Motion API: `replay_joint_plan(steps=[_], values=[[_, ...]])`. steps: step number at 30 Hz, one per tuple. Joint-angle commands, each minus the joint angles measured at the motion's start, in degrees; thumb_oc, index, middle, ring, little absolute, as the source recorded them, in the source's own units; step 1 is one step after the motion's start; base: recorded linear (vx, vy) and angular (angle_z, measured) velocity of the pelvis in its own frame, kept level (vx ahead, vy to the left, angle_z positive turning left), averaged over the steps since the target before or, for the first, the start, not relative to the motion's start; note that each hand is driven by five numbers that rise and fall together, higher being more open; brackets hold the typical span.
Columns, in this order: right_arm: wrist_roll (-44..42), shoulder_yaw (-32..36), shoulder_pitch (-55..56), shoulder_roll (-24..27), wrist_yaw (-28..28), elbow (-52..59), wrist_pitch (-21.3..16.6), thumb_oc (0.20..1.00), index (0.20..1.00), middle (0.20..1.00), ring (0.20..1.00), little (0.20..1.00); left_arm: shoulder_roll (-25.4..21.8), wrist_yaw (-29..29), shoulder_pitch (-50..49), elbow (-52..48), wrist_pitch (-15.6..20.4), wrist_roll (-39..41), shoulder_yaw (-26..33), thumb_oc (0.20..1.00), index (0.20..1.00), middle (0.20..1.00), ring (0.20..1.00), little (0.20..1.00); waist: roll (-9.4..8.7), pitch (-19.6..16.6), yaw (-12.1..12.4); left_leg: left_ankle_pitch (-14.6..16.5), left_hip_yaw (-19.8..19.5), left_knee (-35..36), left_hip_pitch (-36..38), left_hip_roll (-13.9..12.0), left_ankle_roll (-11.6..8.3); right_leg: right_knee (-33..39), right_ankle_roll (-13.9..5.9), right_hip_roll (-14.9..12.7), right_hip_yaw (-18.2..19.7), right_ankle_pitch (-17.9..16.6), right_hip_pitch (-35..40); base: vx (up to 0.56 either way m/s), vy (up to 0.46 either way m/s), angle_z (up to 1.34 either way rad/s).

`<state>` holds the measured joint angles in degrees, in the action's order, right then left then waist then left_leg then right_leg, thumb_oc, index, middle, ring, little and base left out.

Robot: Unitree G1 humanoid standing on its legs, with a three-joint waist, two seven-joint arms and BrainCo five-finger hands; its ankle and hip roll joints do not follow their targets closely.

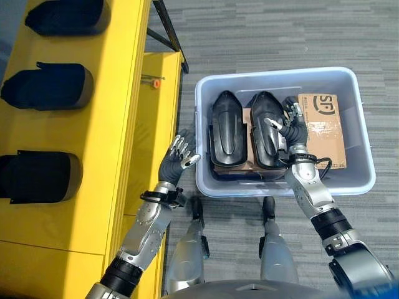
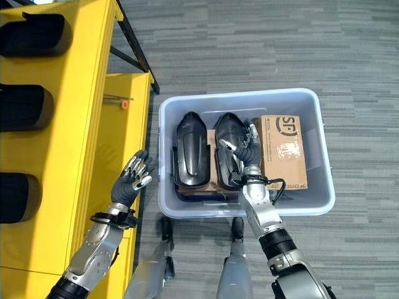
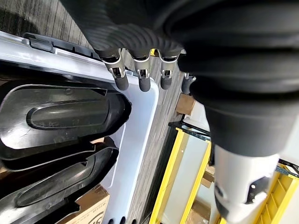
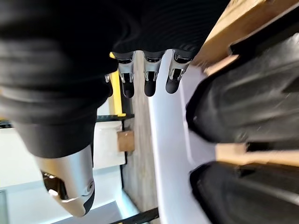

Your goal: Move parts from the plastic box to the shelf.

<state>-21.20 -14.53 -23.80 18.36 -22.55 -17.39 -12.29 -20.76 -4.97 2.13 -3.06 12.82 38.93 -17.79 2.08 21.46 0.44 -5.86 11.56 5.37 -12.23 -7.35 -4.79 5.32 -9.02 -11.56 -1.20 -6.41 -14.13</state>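
A pale plastic box (image 1: 212, 180) sits on the grey carpeted floor (image 1: 262, 31), just beside the yellow shelf (image 1: 112, 124). Inside it lie 2 black moulded parts side by side on some cardboard: the left part (image 1: 225, 128) and the right part (image 1: 267, 128), both lengthwise with their narrow ends pointing away from the robot. A brown cardboard carton (image 1: 322, 128) lies flat in the right side of the box, next to the right part.

The right hand (image 1: 288, 124) is down inside the box, over the right part and between it and the carton; its fingers (image 4: 149, 84) look loosely spread and are not wrapped round anything I can make out.

The left hand (image 1: 176, 157) hovers outside the box, close to its left wall and near the shelf edge, fingers (image 3: 142, 79) relaxed and empty.

On the shelf, 3 more black parts (image 1: 47, 86) sit in a row along its left side. A small orange-tipped item (image 1: 154, 81) lies on a lower yellow ledge.
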Motion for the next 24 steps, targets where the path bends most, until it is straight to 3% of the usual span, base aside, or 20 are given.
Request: replay_joint_plan(steps=[1,11,24], values=[[3.61,2.13,-3.64,-0.47,-3.29,1.1,-3.1,1.0,1.0,1.0,1.0,1.0,0.0,-1.76,2.93,-0.84,3.72,-1.04,0.81,1.0,1.0,1.0,1.0,1.0,-1.74,-0.39,0.01,-2.48,-2.22,-0.37,0.07,-3.57,-1.95,-0.69,-1.03,0.57,2.4,-4.83,-2.55,-0.05,-0.06,-0.12],[8.94,6.44,-4.94,1.56,-10.5,1.41,-3.02,1.0,1.0,1.0,1.0,1.0,0.53,-3.37,5.22,-0.35,3.89,-2.21,-0.68,1.0,1.0,1.0,1.0,1.0,-2.67,1.87,-0.93,-2.14,-1.26,-0.37,-0.61,-4.2,-2.15,-0.62,-1.02,1.36,3.61,-5.32,-4.28,-0.01,-0.02,-0.06],[8.71,8.12,-4.03,1.89,-12.25,-1.96,-3.16,1.0,1.0,1.0,1.0,1.0,-0.05,-4.43,5.69,-1.25,4.41,-3.55,-0.67,1.0,1.0,1.0,1.0,1.0,-2.7,3.56,-1.34,-1.89,-0.9,-0.37,-1.2,-4.2,-2.29,-0.71,-0.84,1.59,4.14,-5.23,-5.23,0.0,-0.002,-0.02]])
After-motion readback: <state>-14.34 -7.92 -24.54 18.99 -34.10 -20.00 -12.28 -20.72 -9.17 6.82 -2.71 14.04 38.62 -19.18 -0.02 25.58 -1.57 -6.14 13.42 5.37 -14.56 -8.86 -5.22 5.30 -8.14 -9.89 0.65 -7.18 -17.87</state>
